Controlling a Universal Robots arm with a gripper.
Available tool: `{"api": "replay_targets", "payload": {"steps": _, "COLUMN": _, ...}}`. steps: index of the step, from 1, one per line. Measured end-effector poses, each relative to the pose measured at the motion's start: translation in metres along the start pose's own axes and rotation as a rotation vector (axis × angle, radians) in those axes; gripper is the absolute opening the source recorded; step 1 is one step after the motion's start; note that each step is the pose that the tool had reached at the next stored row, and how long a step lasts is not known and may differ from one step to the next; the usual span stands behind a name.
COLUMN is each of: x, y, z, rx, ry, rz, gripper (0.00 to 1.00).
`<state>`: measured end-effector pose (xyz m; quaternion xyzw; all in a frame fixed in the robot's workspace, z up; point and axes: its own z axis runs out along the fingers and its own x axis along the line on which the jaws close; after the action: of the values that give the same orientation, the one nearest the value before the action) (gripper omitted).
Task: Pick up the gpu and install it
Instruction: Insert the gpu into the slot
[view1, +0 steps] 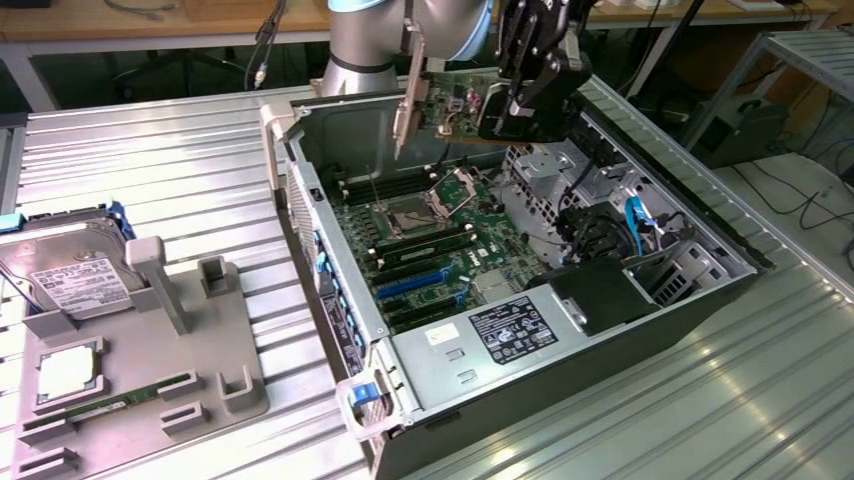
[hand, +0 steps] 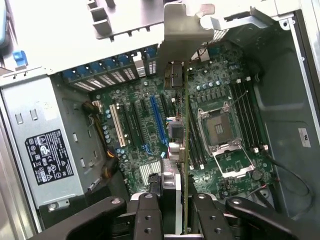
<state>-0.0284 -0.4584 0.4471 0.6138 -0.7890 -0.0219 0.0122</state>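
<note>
gripper clenched on the gpu, over the open case
it hangs above the motherboard; power supply label too small to read

Likely a robotics lab: ribbed metal bench, wooden desks (trailing cables).

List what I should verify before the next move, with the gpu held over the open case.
1. Grip: gripper shut on the gpu at its edge: ok.
2. Clearance: gpu hangs above the computer case, touching nothing: ok.
3. Orientation: silver bracket points toward the rear slot openings: ok.
4. Alignment: card edge runs at an angle to the blue expansion slot; whether it sits directly over a slot: cannot tell.
5. Slots: that one and the white slot look empty: ok.
6. Cables: blue cable lies away from the slots: ok.
</note>
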Motion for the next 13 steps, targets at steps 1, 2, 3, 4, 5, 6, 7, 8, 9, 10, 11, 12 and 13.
{"api": "replay_targets", "payload": {"steps": 1, "x": 0.0, "y": 0.0, "z": 0.0, "rx": 0.0009, "ry": 0.0004, "rz": -0.013, "gripper": 0.28}}
{"api": "replay_targets", "payload": {"steps": 2, "x": 0.0, "y": 0.0, "z": 0.0, "rx": 0.0015, "ry": 0.0008, "rz": -0.026, "gripper": 0.28}}
{"api": "replay_targets", "payload": {"steps": 3, "x": 0.0, "y": 0.0, "z": 0.0004, "rx": 0.0034, "ry": 0.0015, "rz": -0.054, "gripper": 0.28}}
{"api": "replay_targets", "payload": {"steps": 4, "x": 0.0, "y": 0.0, "z": 0.0006, "rx": 0.0064, "ry": 0.0042, "rz": -0.074, "gripper": 0.28}}
{"api": "replay_targets", "payload": {"steps": 5, "x": 0.0, "y": -0.0001, "z": 0.0011, "rx": 0.0076, "ry": 0.0066, "rz": -0.096, "gripper": 0.28}}
{"api": "replay_targets", "payload": {"steps": 6, "x": 0.0, "y": -0.0001, "z": 0.0015, "rx": 0.0083, "ry": 0.0081, "rz": -0.114, "gripper": 0.28}}
{"api": "replay_targets", "payload": {"steps": 7, "x": 0.0, "y": 0.0001, "z": 0.0018, "rx": 0.01, "ry": 0.0096, "rz": -0.126, "gripper": 0.28}}
{"api": "replay_targets", "payload": {"steps": 8, "x": -0.004, "y": 0.0009, "z": 0.0029, "rx": 0.0262, "ry": 0.0158, "rz": -0.144, "gripper": 0.28}}
{"api": "replay_targets", "payload": {"steps": 9, "x": -0.006, "y": 0.0013, "z": 0.0033, "rx": 0.0329, "ry": 0.0173, "rz": -0.149, "gripper": 0.28}}
{"api": "replay_targets", "payload": {"steps": 10, "x": -0.007, "y": 0.0018, "z": 0.0037, "rx": 0.0391, "ry": 0.0188, "rz": -0.153, "gripper": 0.28}}
{"api": "replay_targets", "payload": {"steps": 11, "x": -0.009, "y": 0.0022, "z": 0.0044, "rx": 0.0454, "ry": 0.02, "rz": -0.159, "gripper": 0.28}}
{"api": "replay_targets", "payload": {"steps": 12, "x": -0.011, "y": 0.0025, "z": 0.0049, "rx": 0.0492, "ry": 0.0207, "rz": -0.165, "gripper": 0.28}}
{"api": "replay_targets", "payload": {"steps": 13, "x": -0.012, "y": 0.0027, "z": 0.0056, "rx": 0.0523, "ry": 0.0215, "rz": -0.176, "gripper": 0.28}}
